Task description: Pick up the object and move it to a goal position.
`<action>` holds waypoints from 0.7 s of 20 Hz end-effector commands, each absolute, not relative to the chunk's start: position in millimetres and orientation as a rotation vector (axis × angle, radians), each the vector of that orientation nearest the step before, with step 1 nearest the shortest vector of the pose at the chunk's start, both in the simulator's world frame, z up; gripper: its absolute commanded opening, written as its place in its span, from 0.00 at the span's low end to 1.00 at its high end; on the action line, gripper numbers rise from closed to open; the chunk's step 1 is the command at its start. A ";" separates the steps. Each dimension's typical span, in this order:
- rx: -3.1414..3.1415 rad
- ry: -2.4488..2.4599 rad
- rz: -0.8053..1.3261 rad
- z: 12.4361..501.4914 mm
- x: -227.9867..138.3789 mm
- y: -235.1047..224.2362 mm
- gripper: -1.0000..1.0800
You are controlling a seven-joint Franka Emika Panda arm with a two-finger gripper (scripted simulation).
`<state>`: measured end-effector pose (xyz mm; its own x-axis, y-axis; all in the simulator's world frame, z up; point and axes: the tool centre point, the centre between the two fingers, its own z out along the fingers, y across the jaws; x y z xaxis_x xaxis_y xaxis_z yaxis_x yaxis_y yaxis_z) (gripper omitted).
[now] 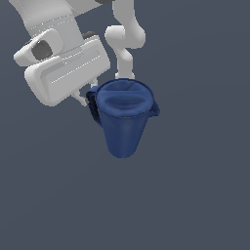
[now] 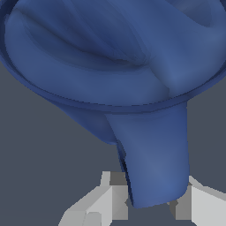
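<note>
The pitcher's handle (image 2: 154, 159), nearest the wrist camera, sat clamped between my gripper's (image 2: 152, 203) fingers, the dark blue pitcher (image 1: 124, 117) seemingly lifted; next, I judged, came steady carriage toward the goal.

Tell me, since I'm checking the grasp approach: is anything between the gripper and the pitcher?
Nothing visible. The gripper already straddles the dark blue pitcher's side handle, one finger on each side. No goal marker shows, so that path cannot be judged.
</note>
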<state>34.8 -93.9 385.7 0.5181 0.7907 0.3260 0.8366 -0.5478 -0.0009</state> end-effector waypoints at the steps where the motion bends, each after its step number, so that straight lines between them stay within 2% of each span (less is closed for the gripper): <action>1: -2.598 -1.404 -0.437 414.3 34.1 -98.8 0.00; 14: -2.595 -1.405 -0.439 513.1 35.4 -117.0 0.00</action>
